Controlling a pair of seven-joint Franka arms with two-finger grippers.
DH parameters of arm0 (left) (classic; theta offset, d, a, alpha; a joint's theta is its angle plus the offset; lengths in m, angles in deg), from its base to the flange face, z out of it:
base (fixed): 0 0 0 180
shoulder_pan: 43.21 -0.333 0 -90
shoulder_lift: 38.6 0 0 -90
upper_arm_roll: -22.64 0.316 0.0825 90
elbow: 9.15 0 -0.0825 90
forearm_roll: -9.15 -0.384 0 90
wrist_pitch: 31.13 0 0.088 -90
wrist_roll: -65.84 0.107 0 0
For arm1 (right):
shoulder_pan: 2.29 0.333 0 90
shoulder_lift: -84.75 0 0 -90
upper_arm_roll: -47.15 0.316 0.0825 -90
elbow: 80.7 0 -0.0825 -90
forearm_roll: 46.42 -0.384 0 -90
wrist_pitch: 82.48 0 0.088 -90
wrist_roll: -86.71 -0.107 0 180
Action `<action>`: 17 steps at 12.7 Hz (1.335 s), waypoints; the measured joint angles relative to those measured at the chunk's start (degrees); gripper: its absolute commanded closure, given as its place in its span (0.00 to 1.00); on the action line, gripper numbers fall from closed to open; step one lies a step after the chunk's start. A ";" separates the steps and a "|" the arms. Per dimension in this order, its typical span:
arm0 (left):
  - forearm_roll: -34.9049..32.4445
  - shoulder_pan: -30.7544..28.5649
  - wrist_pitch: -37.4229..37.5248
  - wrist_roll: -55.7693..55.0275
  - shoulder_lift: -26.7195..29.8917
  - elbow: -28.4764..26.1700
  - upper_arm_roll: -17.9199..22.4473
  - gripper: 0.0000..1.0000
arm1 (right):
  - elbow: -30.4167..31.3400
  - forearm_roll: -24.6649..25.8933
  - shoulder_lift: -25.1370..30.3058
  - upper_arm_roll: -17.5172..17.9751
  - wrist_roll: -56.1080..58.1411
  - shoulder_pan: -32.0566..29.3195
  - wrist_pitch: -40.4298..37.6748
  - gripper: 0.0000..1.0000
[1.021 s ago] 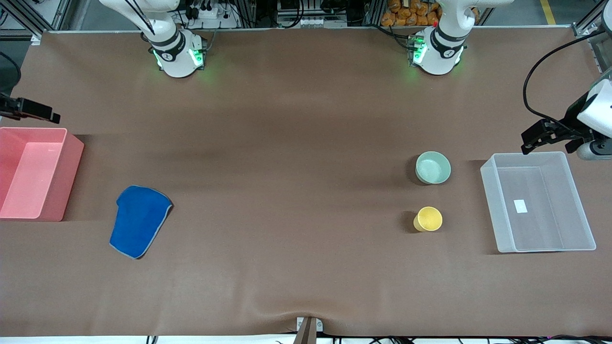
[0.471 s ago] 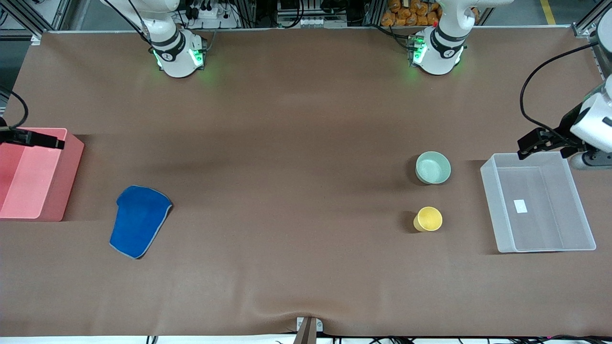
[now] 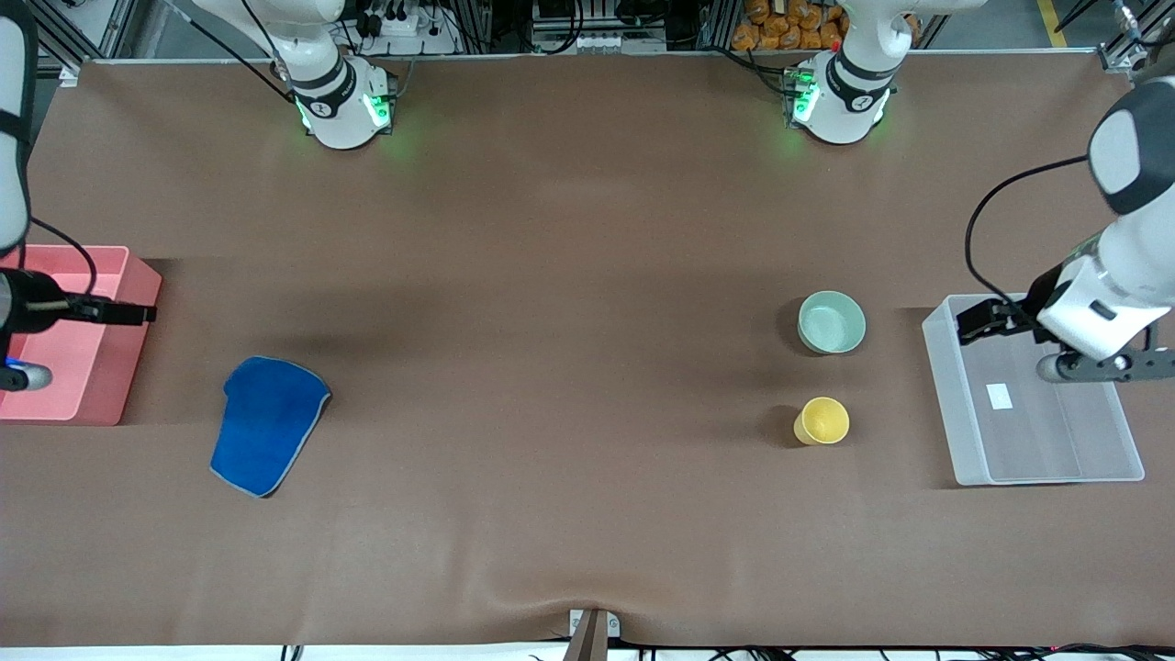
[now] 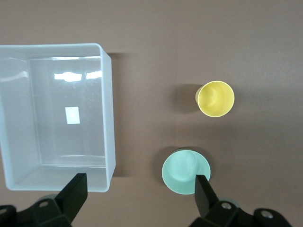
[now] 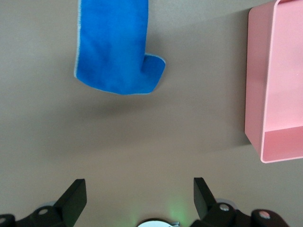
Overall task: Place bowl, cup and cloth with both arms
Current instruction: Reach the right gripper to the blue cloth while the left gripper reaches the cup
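Observation:
The mint-green bowl (image 3: 832,322) stands upright on the table toward the left arm's end. The yellow cup (image 3: 822,421) stands upright, nearer the front camera than the bowl. Both show in the left wrist view: bowl (image 4: 186,171), cup (image 4: 215,98). The blue cloth (image 3: 267,425) lies flat toward the right arm's end and shows in the right wrist view (image 5: 113,47). My left gripper (image 3: 975,322) is open and empty over the clear bin's edge beside the bowl; it also shows in its wrist view (image 4: 138,196). My right gripper (image 3: 136,314) is open and empty over the pink bin's rim; it also shows in its wrist view (image 5: 139,198).
A clear plastic bin (image 3: 1124,459) sits at the left arm's end, beside the bowl and cup, also in the left wrist view (image 4: 106,109). A pink bin (image 3: 101,386) sits at the right arm's end, beside the cloth, also in the right wrist view (image 5: 258,85). Brown mat covers the table.
Both arms have swung in over their bins. The left gripper moved toward the bowl over the clear bin's edge; the right gripper moved over the pink bin toward the cloth. Objects have not moved.

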 measured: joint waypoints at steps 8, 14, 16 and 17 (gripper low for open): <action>3.66 0.39 -11.42 -0.06 -10.48 0.11 -0.89 0.00 | 8.87 -0.21 -9.81 -0.01 -13.24 -0.26 23.30 0.00; 3.67 1.60 -17.92 -2.27 -17.69 0.33 -2.36 0.00 | 9.10 -1.83 -16.93 0.15 -15.24 -0.24 28.40 0.00; 3.67 1.69 -18.53 -2.42 -19.13 0.43 -2.36 0.00 | 10.04 -4.03 -17.22 0.18 -15.25 -0.22 29.13 0.00; 3.67 1.78 -19.44 -2.52 -19.96 0.43 -2.37 0.00 | 10.35 -4.24 -17.23 0.19 -15.27 -0.22 29.32 0.00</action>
